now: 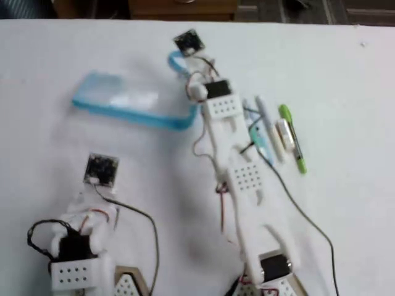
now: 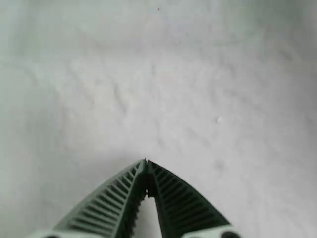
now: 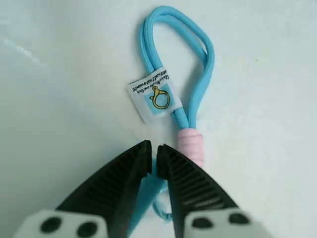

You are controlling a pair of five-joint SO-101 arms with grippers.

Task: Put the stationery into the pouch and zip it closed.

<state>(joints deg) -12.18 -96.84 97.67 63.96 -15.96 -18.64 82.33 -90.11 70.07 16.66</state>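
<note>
— Beside the right pincer (image 3: 154, 148), on the table (image 1: 345, 74), where's the pouch (image 1: 123, 102)?
— Just off it, toward the left pincer (image 2: 146, 163), which is pressed together, holding nothing. It looks soft, light and floppy, likely to slide.
— And the stationery (image 1: 274, 132)?
— On the right pincer's other side, near its arm. Slim, stiff, apt to roll; take one piece mid-barrel.
— The strap (image 3: 195, 59)?
— Thin limp cord, lying loose on the table, its pink sleeve just beside the right pincer's nearly closed tips.

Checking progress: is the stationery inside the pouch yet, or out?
Out. The pens lie bare on the table, to one side of the pouch, not in it.
</note>
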